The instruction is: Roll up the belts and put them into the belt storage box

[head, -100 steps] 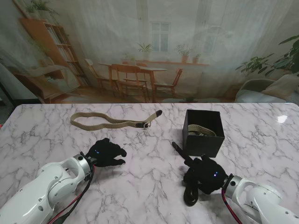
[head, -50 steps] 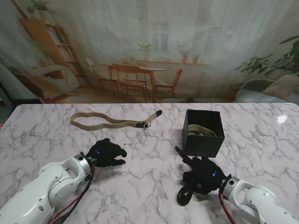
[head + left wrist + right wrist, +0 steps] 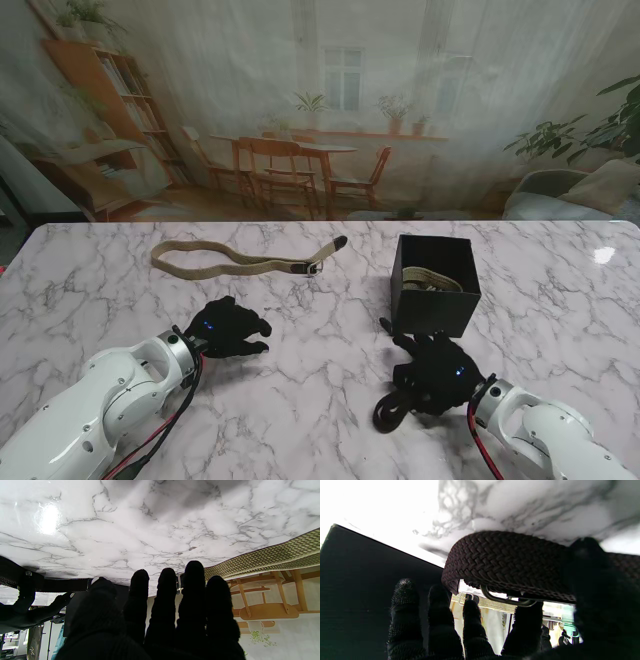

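The right hand (image 3: pixel 437 373) is closing on a dark braided belt (image 3: pixel 510 562) — soft, floppy, grippy weave, best pinched near its metal buckle (image 3: pixel 507 599) — while the left hand (image 3: pixel 228 327) rests loosely curled, holding nothing.

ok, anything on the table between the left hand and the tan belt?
Nothing: stand view shows bare marble between the left hand and the tan belt; the black box sits off to the right.

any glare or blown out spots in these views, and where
Stand view: small bright glint on the table at far right. Left wrist view: round lamp reflection on the marble. Right wrist view: marble washed out to pure white beside the box; dark belt stays sharp.
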Controlling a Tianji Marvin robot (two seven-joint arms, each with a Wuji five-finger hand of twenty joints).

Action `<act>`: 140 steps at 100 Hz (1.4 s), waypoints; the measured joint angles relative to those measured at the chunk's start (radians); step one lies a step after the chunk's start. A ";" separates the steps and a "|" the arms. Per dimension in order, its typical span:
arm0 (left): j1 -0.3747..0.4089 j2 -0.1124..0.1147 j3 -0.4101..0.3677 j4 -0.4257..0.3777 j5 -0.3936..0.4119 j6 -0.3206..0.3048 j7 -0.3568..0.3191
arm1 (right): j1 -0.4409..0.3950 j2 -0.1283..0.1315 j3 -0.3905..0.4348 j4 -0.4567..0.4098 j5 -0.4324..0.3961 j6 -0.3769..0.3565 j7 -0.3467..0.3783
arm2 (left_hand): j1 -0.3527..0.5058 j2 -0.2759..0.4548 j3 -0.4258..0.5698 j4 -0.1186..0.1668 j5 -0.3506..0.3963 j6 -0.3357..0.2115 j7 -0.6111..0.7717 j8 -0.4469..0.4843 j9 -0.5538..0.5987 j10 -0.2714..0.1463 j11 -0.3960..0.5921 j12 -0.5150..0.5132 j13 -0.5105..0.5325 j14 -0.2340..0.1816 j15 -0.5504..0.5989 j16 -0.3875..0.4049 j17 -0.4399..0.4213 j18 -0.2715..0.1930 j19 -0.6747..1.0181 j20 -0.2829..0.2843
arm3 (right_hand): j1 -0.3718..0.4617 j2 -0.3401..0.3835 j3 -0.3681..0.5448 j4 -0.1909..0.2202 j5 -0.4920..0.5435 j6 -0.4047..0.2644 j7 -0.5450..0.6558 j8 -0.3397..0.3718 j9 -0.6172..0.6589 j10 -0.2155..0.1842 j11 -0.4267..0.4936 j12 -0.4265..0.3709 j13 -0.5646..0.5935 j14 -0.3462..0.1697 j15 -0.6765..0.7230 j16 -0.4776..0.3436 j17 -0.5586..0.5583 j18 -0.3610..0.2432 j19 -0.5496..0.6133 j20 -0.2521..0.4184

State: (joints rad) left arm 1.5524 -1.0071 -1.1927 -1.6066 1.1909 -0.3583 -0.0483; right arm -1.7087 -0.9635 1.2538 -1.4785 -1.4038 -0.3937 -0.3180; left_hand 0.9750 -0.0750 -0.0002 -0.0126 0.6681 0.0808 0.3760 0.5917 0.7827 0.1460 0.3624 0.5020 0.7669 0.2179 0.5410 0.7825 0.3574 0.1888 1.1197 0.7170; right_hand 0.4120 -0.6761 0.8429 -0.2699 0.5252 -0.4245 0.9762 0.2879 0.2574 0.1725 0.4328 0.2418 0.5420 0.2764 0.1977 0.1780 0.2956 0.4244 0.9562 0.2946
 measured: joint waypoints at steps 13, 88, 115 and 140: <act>0.000 0.000 0.000 0.000 0.000 0.000 -0.003 | 0.002 -0.005 -0.001 0.008 0.018 -0.004 0.000 | 0.000 0.000 0.000 0.000 0.000 0.000 0.000 0.000 0.000 0.000 0.000 0.000 0.000 0.000 0.000 0.000 0.000 0.000 0.000 0.000 | 0.001 -0.001 0.012 0.000 0.001 0.013 0.022 0.000 0.000 0.001 0.017 0.004 0.107 -0.066 0.014 0.024 0.116 -0.013 0.079 0.000; -0.003 0.000 0.005 0.000 -0.001 0.000 -0.008 | 0.042 -0.021 -0.056 0.097 0.087 -0.075 -0.151 | 0.000 0.000 0.000 0.000 0.000 0.000 0.000 0.000 0.000 0.000 0.000 0.000 0.000 0.000 0.000 0.000 0.000 0.000 0.000 0.000 | 0.110 -0.061 0.088 -0.054 -0.038 0.050 0.025 0.266 0.414 -0.061 0.170 0.110 0.423 -0.225 0.299 0.368 0.329 -0.255 0.338 0.231; -0.003 0.000 0.005 0.000 -0.001 0.000 -0.009 | 0.055 -0.015 -0.084 0.112 0.060 -0.051 -0.184 | 0.000 0.000 0.000 0.000 0.000 0.000 0.000 0.000 0.000 0.000 0.000 0.000 0.000 0.000 0.000 0.000 -0.001 0.000 0.000 0.000 | 0.099 -0.060 0.121 -0.015 -0.051 0.038 -0.088 0.288 0.527 -0.161 0.207 0.234 0.431 -0.226 0.350 0.395 0.315 -0.269 0.358 0.245; -0.003 0.000 0.004 0.000 -0.001 0.000 -0.008 | 0.061 -0.010 -0.087 0.112 0.040 -0.049 -0.181 | 0.000 0.000 0.000 0.000 0.000 0.000 0.000 0.000 0.000 0.000 0.000 0.000 0.000 0.000 0.000 0.000 -0.001 0.000 0.000 0.000 | 0.096 -0.046 0.151 0.002 -0.322 0.027 -0.308 -0.026 0.603 -0.186 0.205 0.282 0.440 -0.227 0.397 0.395 0.303 -0.274 0.358 0.252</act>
State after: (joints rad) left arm 1.5496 -1.0069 -1.1885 -1.6061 1.1899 -0.3581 -0.0558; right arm -1.6481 -0.9735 1.1672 -1.3666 -1.3635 -0.4423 -0.4991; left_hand 0.9750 -0.0750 -0.0002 -0.0126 0.6681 0.0808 0.3760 0.5917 0.7827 0.1460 0.3624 0.5020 0.7668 0.2179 0.5410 0.7825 0.3568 0.1888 1.1197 0.7170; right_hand 0.5083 -0.7216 0.9937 -0.2684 0.2032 -0.3971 0.6683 0.2623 0.8604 -0.0132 0.6379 0.5235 0.9820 0.0491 0.5951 0.5730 0.5983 0.1502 1.3138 0.5469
